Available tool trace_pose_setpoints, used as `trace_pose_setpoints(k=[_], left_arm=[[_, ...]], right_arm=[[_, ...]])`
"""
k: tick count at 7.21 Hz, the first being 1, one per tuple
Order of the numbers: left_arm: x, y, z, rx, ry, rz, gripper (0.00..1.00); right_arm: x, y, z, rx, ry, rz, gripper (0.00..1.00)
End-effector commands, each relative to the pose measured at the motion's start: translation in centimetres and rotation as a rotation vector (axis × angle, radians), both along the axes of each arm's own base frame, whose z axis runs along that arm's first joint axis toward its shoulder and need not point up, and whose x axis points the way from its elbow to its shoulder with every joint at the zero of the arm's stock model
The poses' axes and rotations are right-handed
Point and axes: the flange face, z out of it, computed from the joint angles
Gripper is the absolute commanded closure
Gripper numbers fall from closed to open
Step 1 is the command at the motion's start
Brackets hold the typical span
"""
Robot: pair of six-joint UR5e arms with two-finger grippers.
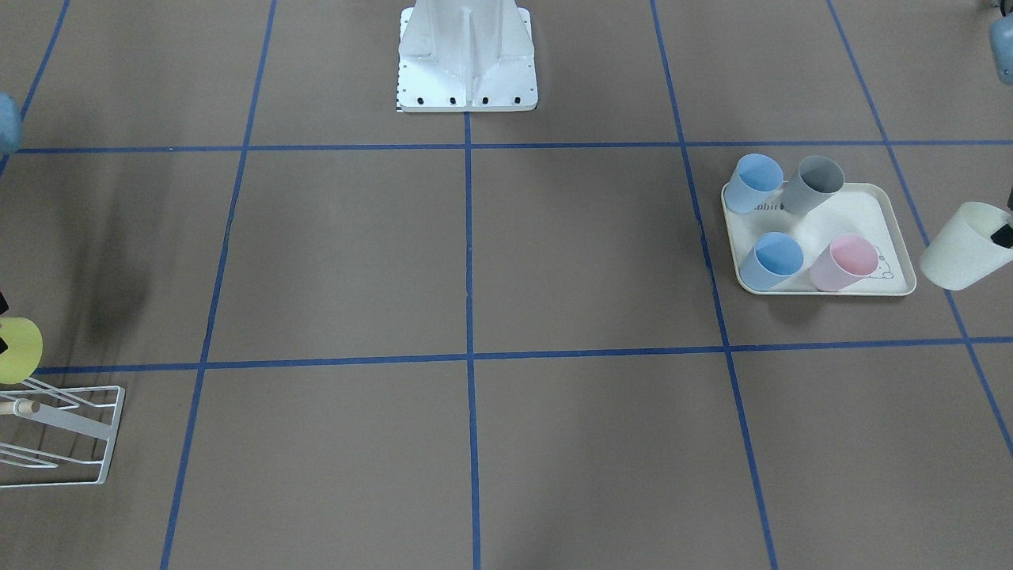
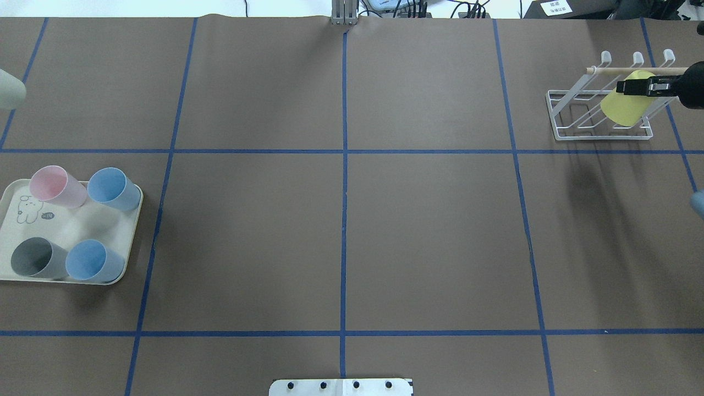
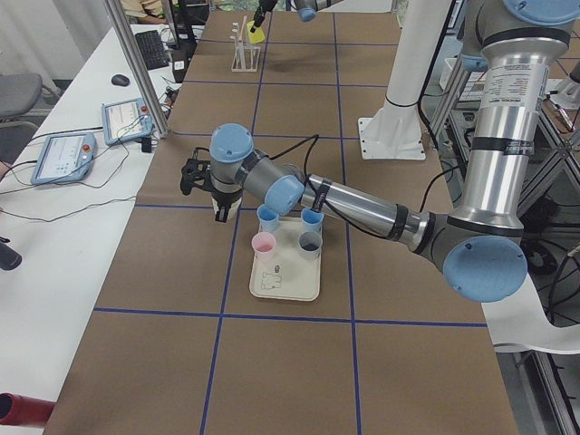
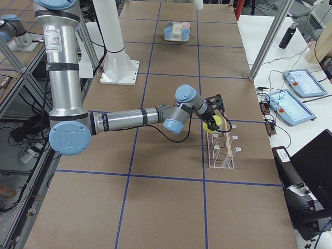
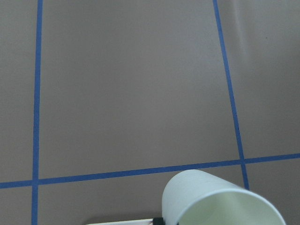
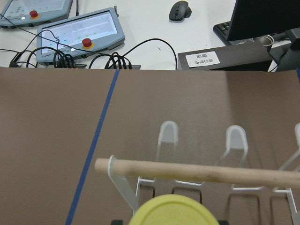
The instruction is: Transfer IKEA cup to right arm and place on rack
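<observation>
The right hand [image 2: 632, 87] grips the yellow cup [image 2: 624, 107] tilted just above the rack [image 2: 572, 118], near its wooden dowel [image 2: 608, 70]. On the way down the rim could clip the dowel or a slanted rod, shoving the light rack or sending the cup rolling across the bench [image 2: 429, 231]. The left hand [image 1: 1003, 234] holds a pale cup [image 1: 961, 253] beside the tray [image 1: 851, 214].

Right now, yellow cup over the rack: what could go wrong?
1. The yellow cup in the right end effector hangs tilted close beside the wooden dowel; it could catch the dowel or miss the rods and fall.
2. The wire rack looks light; a sideways push may slide it.
</observation>
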Motion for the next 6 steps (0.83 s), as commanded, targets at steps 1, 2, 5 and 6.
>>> trace_pose_setpoints(k=[1,2,5,6], left_arm=[[1.1,-1.2,-8.3,-0.111,0.151,-0.105,1.0],[4.0,-1.0,-12.0,-0.138,0.195,-0.096,1.0],[13.8,-0.3,-23.6,-0.285,0.34,-0.056,1.0],[16.8,0.9,-25.2,-0.296,0.382,-0.021,1.0]], right_arm=[[-1.4,-0.1,0.4,0.003,0.021,0.003,0.02],[-1.9,-0.1,0.1,0.008,0.018,0.001,0.01],[-1.8,0.4,-5.3,0.051,-0.075,0.024,0.01],[-1.6,0.9,-8.5,0.01,-0.198,0.078,0.01]])
